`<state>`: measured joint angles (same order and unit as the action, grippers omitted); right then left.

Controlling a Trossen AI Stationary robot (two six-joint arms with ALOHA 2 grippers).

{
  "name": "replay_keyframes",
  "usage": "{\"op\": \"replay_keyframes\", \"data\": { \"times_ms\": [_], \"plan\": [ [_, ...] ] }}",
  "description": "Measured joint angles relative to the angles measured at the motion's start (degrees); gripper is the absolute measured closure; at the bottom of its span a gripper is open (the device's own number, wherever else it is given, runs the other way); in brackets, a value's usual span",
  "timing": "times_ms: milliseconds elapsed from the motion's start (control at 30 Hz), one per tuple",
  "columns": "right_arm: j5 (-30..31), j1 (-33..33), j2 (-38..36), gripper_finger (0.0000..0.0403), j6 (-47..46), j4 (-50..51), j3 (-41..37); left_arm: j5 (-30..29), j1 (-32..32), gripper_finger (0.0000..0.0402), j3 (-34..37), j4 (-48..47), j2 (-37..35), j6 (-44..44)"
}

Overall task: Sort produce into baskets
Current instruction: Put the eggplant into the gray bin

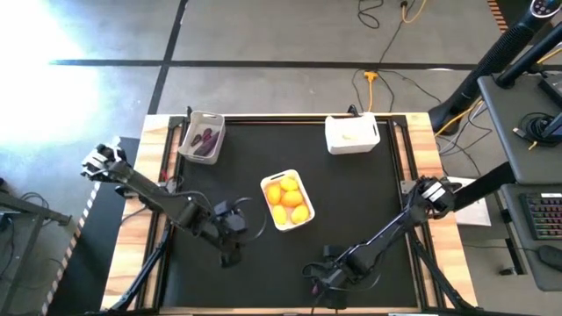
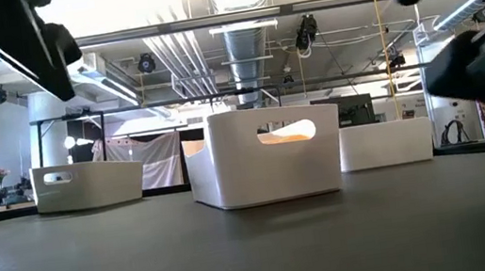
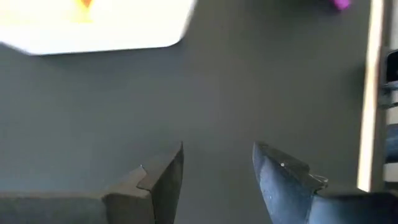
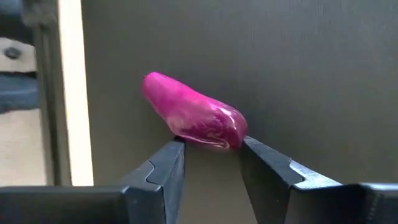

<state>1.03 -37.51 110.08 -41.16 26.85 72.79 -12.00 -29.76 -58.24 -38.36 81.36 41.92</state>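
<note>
Three baskets: grey one (image 1: 202, 138) holding purple vegetables (image 1: 207, 137), centre white (image 1: 288, 201) holding yellow-orange fruits (image 1: 289, 200), far white one (image 1: 352, 134); magenta vegetable (image 4: 194, 112) at front.

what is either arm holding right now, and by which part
The right gripper has its jaws on one end of a magenta vegetable piece; whether the grip is firm cannot be told. The left gripper is open over bare mat, holding nothing.

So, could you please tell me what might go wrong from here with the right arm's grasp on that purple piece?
1. The right gripper meets the glossy magenta-purple elongated vegetable only at one end, so it might pivot or slip out.
2. The grey-translucent bin holding other purple pieces sits at the far left corner, diagonally across the black table mat; a long carry invites a drop.
3. The white basket of yellow and orange fruits and the idle left gripper lie near that path.
</note>
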Motion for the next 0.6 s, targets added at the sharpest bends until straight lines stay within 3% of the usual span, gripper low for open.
{"op": "replay_keyframes", "data": {
  "times_ms": [167,400,600],
  "plan": [
    [1.19,2.32,0.51,0.0260,3.52,-5.24,-0.04,0.03,-2.99,0.0225,0.00,4.48,2.55,2.38],
    [8.45,6.66,1.38,0.0263,12.48,-12.42,-0.20,0.18,-4.58,0.0225,-0.01,1.85,1.80,5.78],
    [10.85,11.52,3.69,0.0259,15.12,-18.67,-0.22,0.52,-4.58,0.0225,0.01,0.58,0.85,4.97]
  ]
}}
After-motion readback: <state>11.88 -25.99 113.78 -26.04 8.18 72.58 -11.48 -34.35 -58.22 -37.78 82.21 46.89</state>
